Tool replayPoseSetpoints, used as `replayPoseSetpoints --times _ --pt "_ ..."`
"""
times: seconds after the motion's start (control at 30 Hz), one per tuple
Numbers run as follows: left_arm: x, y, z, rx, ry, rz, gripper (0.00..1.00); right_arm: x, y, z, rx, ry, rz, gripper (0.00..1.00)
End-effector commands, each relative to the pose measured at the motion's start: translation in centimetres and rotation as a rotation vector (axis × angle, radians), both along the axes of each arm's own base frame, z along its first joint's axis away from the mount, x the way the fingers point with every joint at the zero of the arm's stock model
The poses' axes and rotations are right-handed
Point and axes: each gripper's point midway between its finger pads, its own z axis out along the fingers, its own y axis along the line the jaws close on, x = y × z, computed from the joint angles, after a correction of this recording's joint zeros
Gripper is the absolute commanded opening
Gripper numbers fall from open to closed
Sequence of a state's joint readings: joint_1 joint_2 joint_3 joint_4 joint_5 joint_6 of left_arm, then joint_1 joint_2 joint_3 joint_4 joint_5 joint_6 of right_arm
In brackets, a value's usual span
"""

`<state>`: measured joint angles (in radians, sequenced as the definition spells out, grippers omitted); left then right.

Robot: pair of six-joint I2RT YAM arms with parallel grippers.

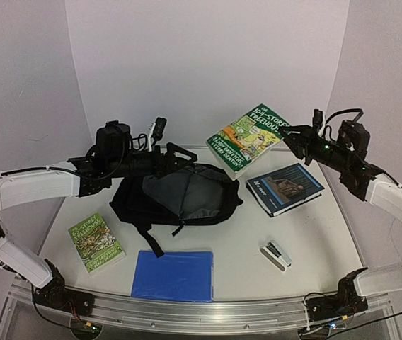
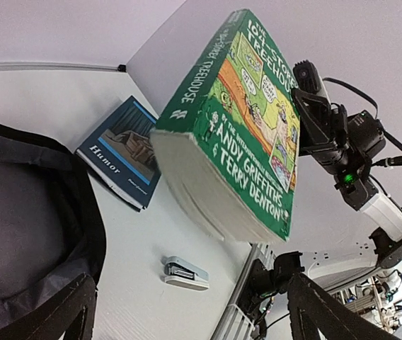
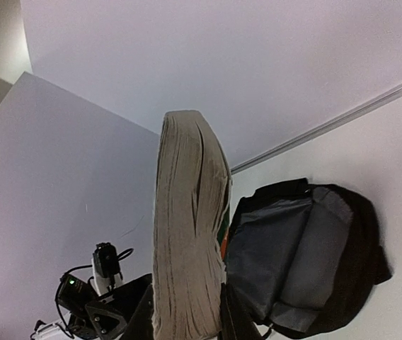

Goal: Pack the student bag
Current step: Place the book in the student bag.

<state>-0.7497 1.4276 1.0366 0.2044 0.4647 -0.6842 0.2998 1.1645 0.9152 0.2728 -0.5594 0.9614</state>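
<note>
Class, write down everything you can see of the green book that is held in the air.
The green book is a thick closed paperback: glossy green cover with cartoon art, a Treehouse title and the authors Andy Griffiths and Terry Denton, cream page block. It hangs tilted in the air, clear of the table, near the open bag. Only the right gripper touches it, clamped on one edge.

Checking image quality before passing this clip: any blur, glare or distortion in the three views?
Top external: even, soft light, faint shadows, no glare; the aluminium rail looks bowed, likely lens distortion. Left wrist: the thick green paperback book legible, its near page edge soft. Right wrist: the book's pages fill the centre, slightly blurred; the black fabric backpack behind is sharper.
</note>
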Motion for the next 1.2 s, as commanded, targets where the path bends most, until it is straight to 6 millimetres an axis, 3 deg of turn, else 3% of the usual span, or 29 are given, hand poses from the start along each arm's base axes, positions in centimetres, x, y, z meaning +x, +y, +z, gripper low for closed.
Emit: replayPoseSetpoints --times 0.0,0.17,0.33,0.4,0.5,0.6,0.73,0.77,0.83,0.9,1.0,1.07,1.17 --pt "0.1 -2.2 3.8 -0.105 -0.091 -0.027 0.95 -1.8 3.5 7.8 0.152 -0.193 0.111 0.0" --pt "-0.6 -2.8 5.0 -0.157 -0.126 -0.052 1.0 -2.9 7.1 8.5 0.152 -0.209 0.205 0.0" --pt "-0.7 -2.8 5.3 -0.176 -0.134 -0.047 0.99 -3.3 8.7 8.3 0.156 -0.211 0.244 0.0" --pt "-0.7 -2.8 5.3 -0.187 -0.132 -0.043 0.94 -3.3 8.8 8.1 0.155 -0.206 0.245 0.0" --pt "-0.8 -2.5 5.6 -0.2 -0.133 -0.039 0.79 -3.2 8.7 7.7 0.153 -0.202 0.234 0.0" --pt "-0.9 -2.5 5.5 -0.2 -0.127 -0.04 0.58 -3.0 8.8 7.1 0.147 -0.19 0.229 0.0" --pt "-1.1 -2.5 5.5 -0.203 -0.119 -0.049 0.2 -2.6 8.6 5.9 0.129 -0.174 0.208 0.03" --pt "-1.1 -2.5 5.4 -0.202 -0.116 -0.05 0.12 -2.4 8.6 5.5 0.12 -0.174 0.199 0.08" --pt "-1.3 -2.4 5.2 -0.197 -0.113 -0.053 0.01 -2.0 8.4 4.2 0.085 -0.169 0.176 0.33" --pt "-1.6 -2.2 4.9 -0.183 -0.113 -0.064 0.0 -1.7 8.2 2.9 0.033 -0.171 0.152 0.6" --pt "-3.0 -1.9 5.0 -0.14 -0.137 -0.114 0.0 -1.0 7.7 0.7 -0.116 -0.195 0.113 0.86" --pt "-3.9 -1.4 4.7 -0.097 -0.153 -0.143 0.0 0.1 7.0 -1.2 -0.248 -0.171 0.068 0.95" --pt "-5.5 -0.4 4.9 -0.056 -0.201 -0.185 0.0 0.4 7.3 -3.4 -0.393 -0.181 0.125 0.98"
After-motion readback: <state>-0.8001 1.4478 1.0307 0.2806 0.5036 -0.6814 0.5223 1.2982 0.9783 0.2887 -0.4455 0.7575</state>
